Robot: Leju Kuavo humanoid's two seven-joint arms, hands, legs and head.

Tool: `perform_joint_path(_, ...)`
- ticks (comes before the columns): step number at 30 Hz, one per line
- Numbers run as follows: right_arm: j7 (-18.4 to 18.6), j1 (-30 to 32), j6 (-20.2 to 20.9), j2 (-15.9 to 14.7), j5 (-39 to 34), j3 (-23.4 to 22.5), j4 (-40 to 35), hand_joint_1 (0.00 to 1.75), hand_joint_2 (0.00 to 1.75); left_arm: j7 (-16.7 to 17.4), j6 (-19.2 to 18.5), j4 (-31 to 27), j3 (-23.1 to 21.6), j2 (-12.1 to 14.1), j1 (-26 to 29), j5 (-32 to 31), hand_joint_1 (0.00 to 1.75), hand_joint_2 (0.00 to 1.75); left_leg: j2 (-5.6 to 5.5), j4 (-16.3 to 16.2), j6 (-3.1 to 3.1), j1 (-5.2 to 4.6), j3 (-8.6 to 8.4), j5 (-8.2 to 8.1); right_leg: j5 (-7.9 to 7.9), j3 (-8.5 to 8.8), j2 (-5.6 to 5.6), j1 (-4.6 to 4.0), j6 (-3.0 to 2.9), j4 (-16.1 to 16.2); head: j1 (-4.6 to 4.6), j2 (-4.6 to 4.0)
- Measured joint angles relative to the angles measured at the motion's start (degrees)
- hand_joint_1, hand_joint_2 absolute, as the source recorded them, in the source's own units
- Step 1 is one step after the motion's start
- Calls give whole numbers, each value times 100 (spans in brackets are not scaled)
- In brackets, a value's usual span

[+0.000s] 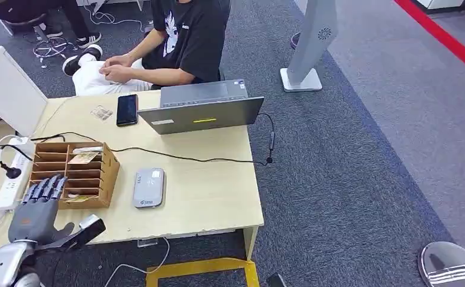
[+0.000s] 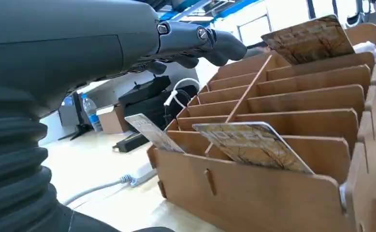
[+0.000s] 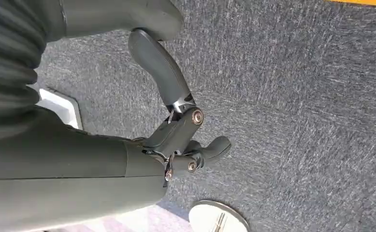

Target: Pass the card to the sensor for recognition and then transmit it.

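A wooden slotted card rack [image 1: 109, 172] stands on the table's left part, with a patterned card [image 1: 83, 158] in a far slot and another card [image 1: 79, 198] in a near slot. My left hand [image 1: 39, 206] hovers at the rack's near left corner, fingers slightly bent, holding nothing. The left wrist view shows the rack [image 2: 253, 198] up close with three cards leaning in it: [image 2: 253, 145], [image 2: 150, 131], [image 2: 311, 38]. The grey card sensor [image 1: 149, 188] lies flat right of the rack. My right hand [image 3: 176, 137] hangs over grey carpet, empty.
A person [image 1: 179, 39] sits behind the table at an open laptop [image 1: 203, 110]. A black phone [image 1: 127, 109], a black cable [image 1: 188, 158], a white power strip [image 1: 12, 179] and a white box [image 1: 6, 89] lie around the rack. A white floor stand [image 1: 308, 51] is on the carpet.
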State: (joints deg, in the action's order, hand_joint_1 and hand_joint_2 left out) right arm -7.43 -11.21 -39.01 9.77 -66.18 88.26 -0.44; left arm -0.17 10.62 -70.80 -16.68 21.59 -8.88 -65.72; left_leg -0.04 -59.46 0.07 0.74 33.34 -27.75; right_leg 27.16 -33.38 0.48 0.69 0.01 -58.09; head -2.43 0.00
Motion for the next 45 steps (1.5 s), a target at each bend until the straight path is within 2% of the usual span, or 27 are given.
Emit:
perform_joint_path(10, 0, -20, 0, 0, 31, 0, -28, 0, 175, 7, 103, 144, -2, -44, -59, -87, 0, 175, 0, 0, 0, 0, 0, 0, 0, 0, 0, 0, 0, 0, 0, 0)
perform_joint_path(24, 13, -49, 0, 44, 271, 0, -96, 0, 175, -19, 481, 472, -2, -70, -175, -433, 0, 175, 0, 0, 0, 0, -1, 0, 0, -1, 0, 0, 0, 0, 0, 0)
perform_joint_path(28, 13, -52, 0, 50, 365, 0, -118, 0, 175, -103, 654, 505, -2, -111, -224, -426, 0, 175, 0, 0, 0, 0, 0, 0, 0, 0, 0, 0, 0, 0, 0, 0)
perform_joint_path(32, 13, -52, 0, 59, 407, 0, -122, 0, 175, -249, 1084, 547, -2, -190, -247, -396, 0, 175, 0, -1, 0, -1, 0, 0, 0, 0, 0, 0, 0, 0, 0, 0)
perform_joint_path(36, 13, -52, 0, 68, 404, 0, -125, 0, 175, -293, 1200, 568, -2, -256, -255, -385, 0, 175, 0, -1, 0, -1, 0, 0, 0, 0, 0, 0, 0, 0, 0, 0)
perform_joint_path(39, 4, -51, 0, 79, 404, 0, -125, 0, 175, -372, 1428, 575, 0, -310, -255, -352, 0, 175, 0, -1, 0, -1, -1, 0, 0, 0, 0, 0, 0, 0, -2, 0)
perform_joint_path(45, -11, -50, 0, 81, 376, 0, -122, 0, 175, -409, 1460, 577, 0, -396, -255, -321, 0, 175, 0, -1, 0, 0, 0, 0, 0, -1, 0, 0, 0, 0, -2, 0)
